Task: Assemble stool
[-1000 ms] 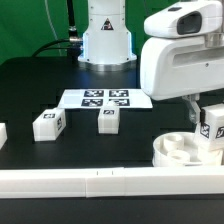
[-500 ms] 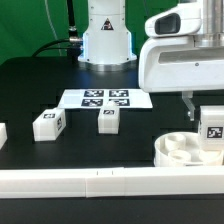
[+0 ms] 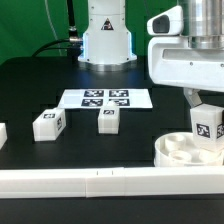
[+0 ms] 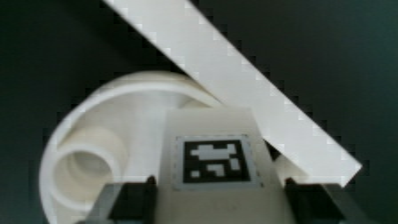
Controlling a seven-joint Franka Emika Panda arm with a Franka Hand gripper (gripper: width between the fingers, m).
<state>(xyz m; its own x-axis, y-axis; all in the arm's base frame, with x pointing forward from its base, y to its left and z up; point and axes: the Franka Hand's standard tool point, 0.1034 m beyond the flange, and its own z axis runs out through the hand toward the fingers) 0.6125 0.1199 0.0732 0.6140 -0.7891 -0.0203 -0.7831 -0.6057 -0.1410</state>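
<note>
Rooted at the table's far edge by a white base; reaches forward to the near corner on the exterior view's right. Points straight down there, bulky white wrist housing above the gripper. Clamped by both dark fingers on opposite sides of a tagged stool leg (fingertips cut off at the frame edge in the wrist view), no gap showing between either finger and the plastic.

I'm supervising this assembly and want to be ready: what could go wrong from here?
The leg, clamped in the gripper, hangs over the rim of the seat at the exterior view's right, so it may miss a socket. The white rail braces the seat on one side, but an off-centre push could still slide it.
</note>
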